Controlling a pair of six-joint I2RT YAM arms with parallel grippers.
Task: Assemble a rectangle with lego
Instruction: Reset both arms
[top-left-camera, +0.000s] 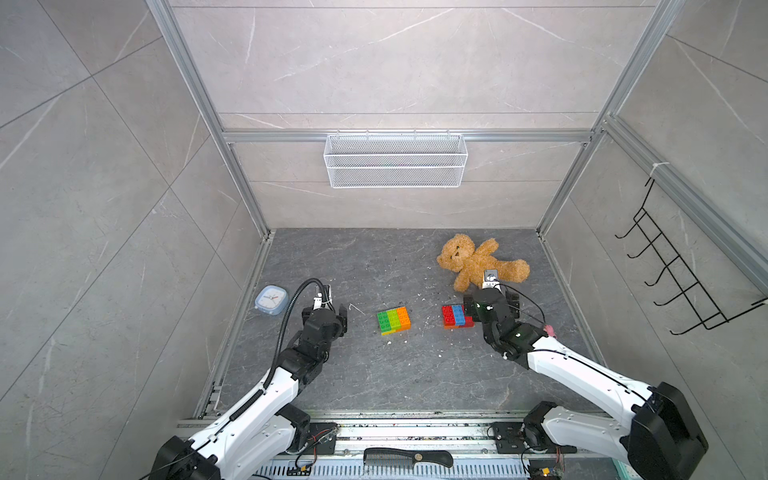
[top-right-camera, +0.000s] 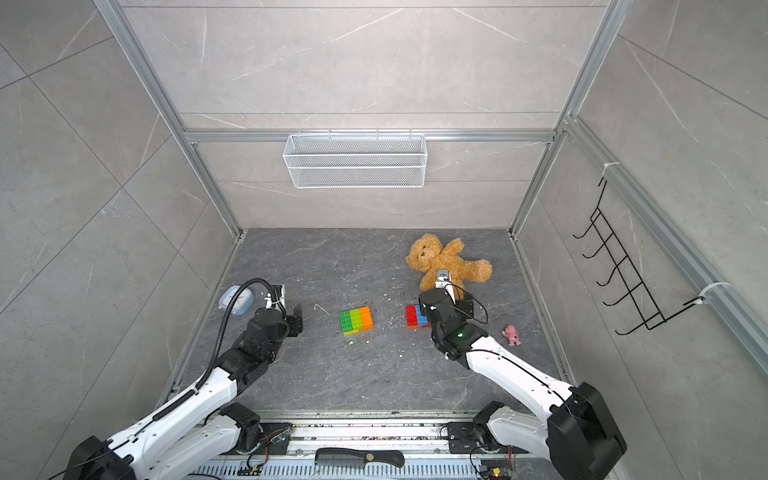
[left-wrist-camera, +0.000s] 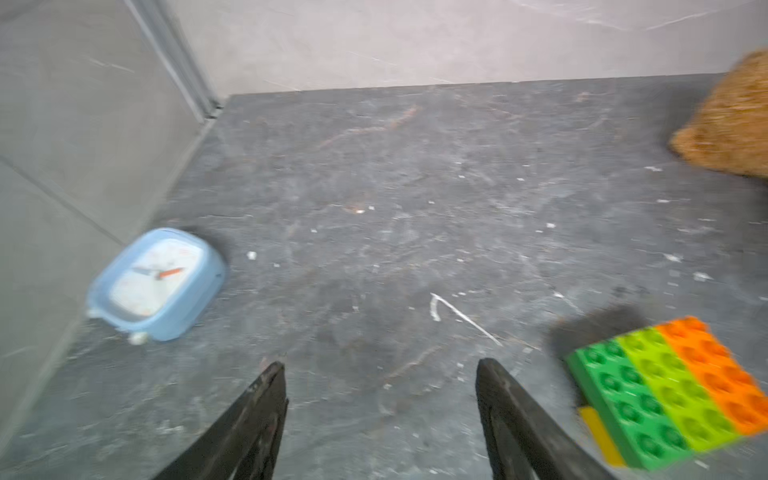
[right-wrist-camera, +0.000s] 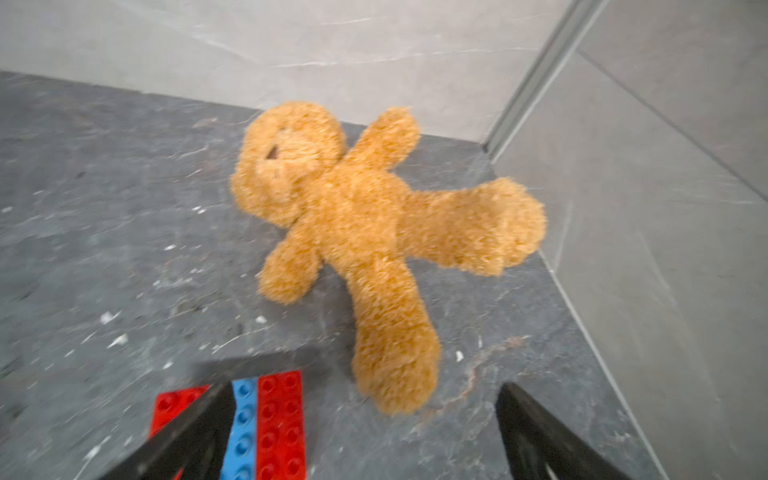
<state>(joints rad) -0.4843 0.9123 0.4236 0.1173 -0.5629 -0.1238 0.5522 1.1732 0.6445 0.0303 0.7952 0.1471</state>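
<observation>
Comb (top-left-camera: 407, 458) frontmost; lego (top-left-camera: 393, 320) on dk floor (top-left-camera: 353, 374), grey walls (top-left-camera: 395, 62).

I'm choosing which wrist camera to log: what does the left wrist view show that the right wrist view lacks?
Left wrist only: a light blue square alarm clock, a green, lime and orange lego block, the open left gripper. Right wrist only: a red and blue lego block, the open right gripper. Both: the fuzzy brown teddy bear, only its edge in the left wrist view, and the dark grey stone tabletop.
</observation>
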